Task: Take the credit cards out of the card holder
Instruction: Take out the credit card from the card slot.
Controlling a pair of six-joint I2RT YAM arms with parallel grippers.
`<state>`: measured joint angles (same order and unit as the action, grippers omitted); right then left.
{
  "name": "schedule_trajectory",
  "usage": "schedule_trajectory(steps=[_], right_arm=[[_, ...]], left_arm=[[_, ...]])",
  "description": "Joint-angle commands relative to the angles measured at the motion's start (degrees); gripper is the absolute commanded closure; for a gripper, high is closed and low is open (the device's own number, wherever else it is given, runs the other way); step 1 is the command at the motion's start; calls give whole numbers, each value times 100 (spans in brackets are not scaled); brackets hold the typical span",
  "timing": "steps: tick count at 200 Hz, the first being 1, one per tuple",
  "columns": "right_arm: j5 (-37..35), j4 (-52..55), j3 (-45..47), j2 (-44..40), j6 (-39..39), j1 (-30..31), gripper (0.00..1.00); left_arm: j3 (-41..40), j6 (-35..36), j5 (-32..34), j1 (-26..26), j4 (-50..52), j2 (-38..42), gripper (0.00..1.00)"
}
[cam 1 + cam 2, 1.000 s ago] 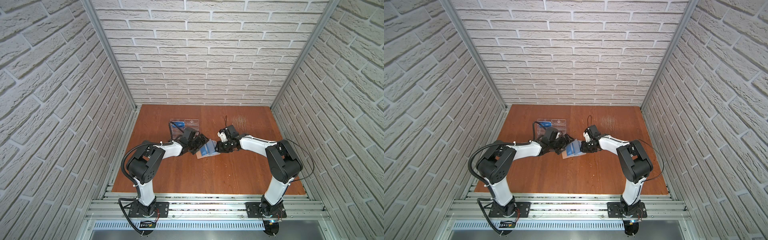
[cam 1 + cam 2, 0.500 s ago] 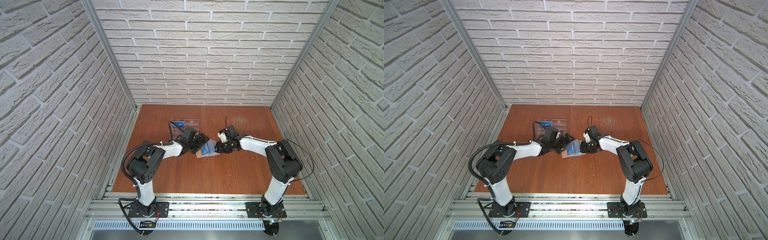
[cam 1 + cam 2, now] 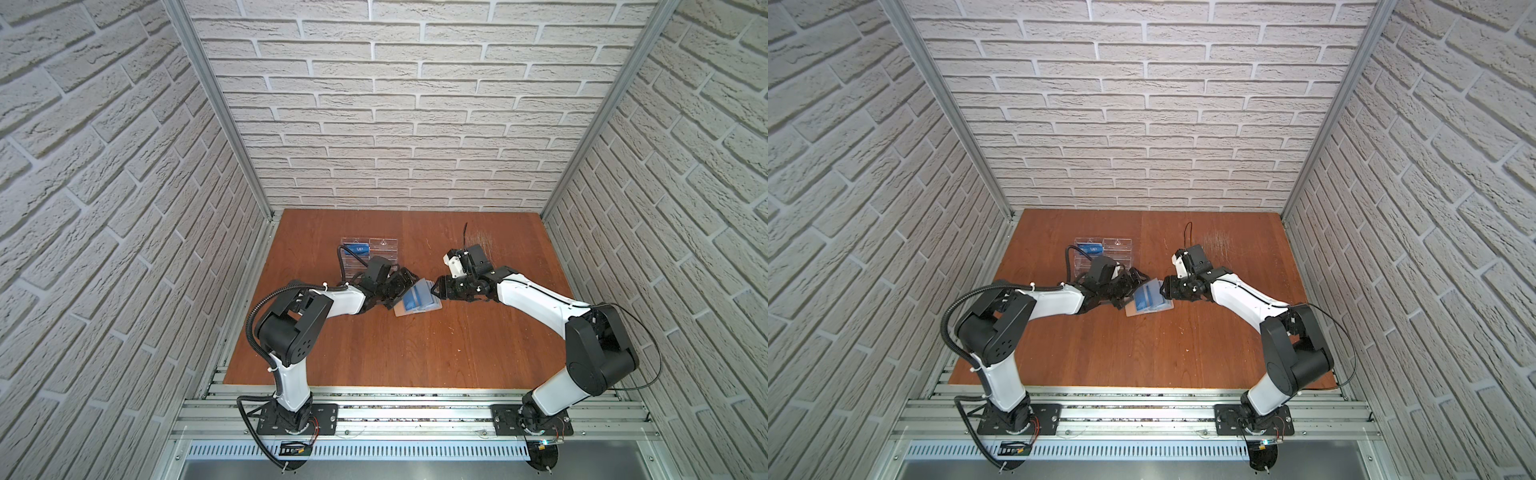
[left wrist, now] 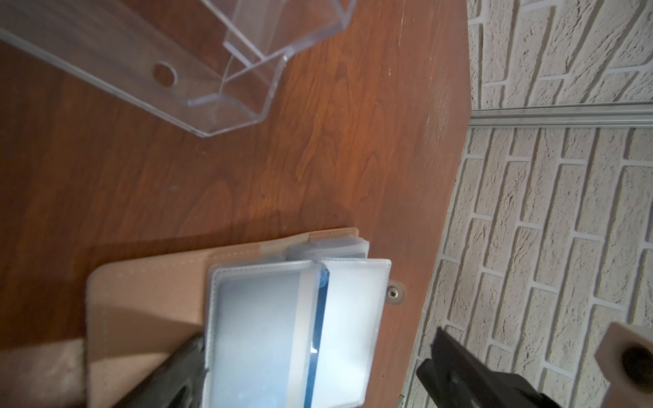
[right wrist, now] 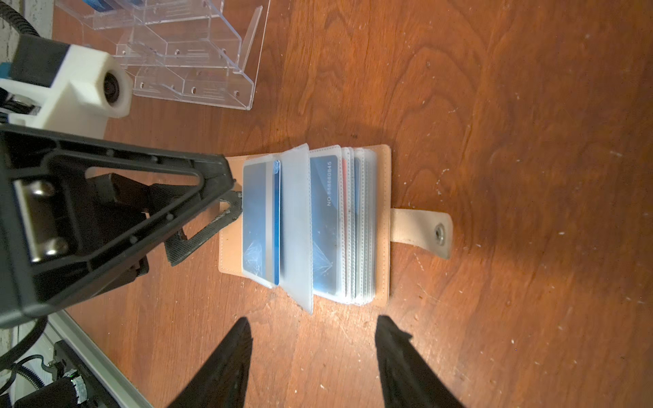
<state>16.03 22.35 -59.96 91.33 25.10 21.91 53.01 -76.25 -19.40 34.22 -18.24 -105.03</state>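
Note:
The card holder (image 3: 417,301) (image 3: 1148,301) lies open on the table between both arms, tan cover (image 5: 383,176) down and snap strap (image 5: 420,228) flat. Its clear sleeves fan upward. Blue credit cards (image 5: 259,212) (image 5: 325,219) sit inside the sleeves, and one card's edge (image 4: 319,318) shows in the left wrist view. My left gripper (image 3: 405,282) (image 4: 318,353) (image 5: 231,192) is open wide, one finger on the cover (image 4: 141,300) beside the sleeves. My right gripper (image 3: 438,286) (image 5: 313,321) is open just off the sleeves' ends, with only bare wood between its fingers.
A clear acrylic tiered rack (image 3: 370,253) (image 3: 1102,249) (image 4: 212,70) (image 5: 183,53) stands behind the left gripper, a blue card (image 3: 359,248) in its back slot. Brick walls close in three sides. The left arm's cable loops by the rack.
The right gripper's jaws have spread apart from a narrower gap. The right gripper has lifted, while the left arm and the card holder stay nearly where they were.

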Motion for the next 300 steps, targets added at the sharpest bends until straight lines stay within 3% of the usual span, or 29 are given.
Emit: schedule_trajectory(steps=[1, 43, 115, 236, 300], right_arm=[[255, -112, 118, -36, 66, 15, 44], [629, -489, 87, 311, 200, 213, 50], [1187, -1039, -86, 1080, 332, 217, 53], [1776, -1752, -183, 1575, 658, 167, 59], [2066, -2340, -88, 1709, 939, 84, 69]], left_arm=[[-106, -63, -46, 52, -278, -119, 2], [-169, -135, -41, 50, -382, -147, 2], [-273, -180, -55, 41, -475, -180, 2], [-377, -267, -86, 36, -685, -283, 2], [-452, -322, -107, 7, -818, -337, 2]])
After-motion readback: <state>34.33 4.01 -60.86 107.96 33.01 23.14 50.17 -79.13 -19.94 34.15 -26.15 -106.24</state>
